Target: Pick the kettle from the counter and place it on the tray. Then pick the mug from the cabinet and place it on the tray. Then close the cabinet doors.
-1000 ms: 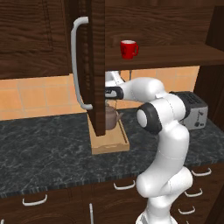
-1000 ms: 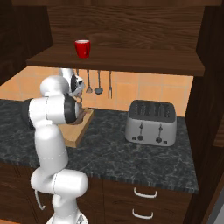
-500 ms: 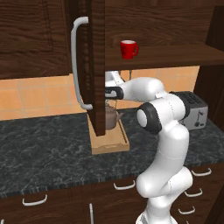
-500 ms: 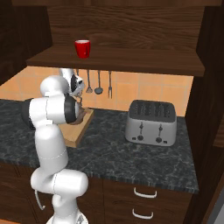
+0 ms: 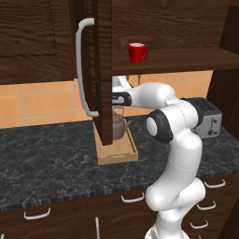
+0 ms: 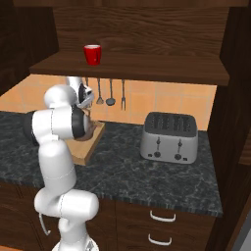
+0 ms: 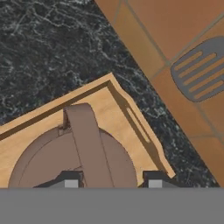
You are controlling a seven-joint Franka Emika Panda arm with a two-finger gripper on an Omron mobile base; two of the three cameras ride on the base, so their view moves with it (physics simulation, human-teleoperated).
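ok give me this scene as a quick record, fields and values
kettle: sitting in the tray, handle arched up
gripper: directly above the kettle, fingertips either side of the handle, jaws apart, not clamped
mug: red, on the cabinet shelf
cabinet door: open, edge-on in front of the tray
toaster: on the counter, right of the tray
task stage: kettle placed, mug next

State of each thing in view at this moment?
kettle: upright on the tray, handle between the fingertips
tray: on the counter, holding the kettle
mug: upright on the cabinet shelf
cabinet door: open
gripper: open, astride the kettle handle
toaster: on the counter
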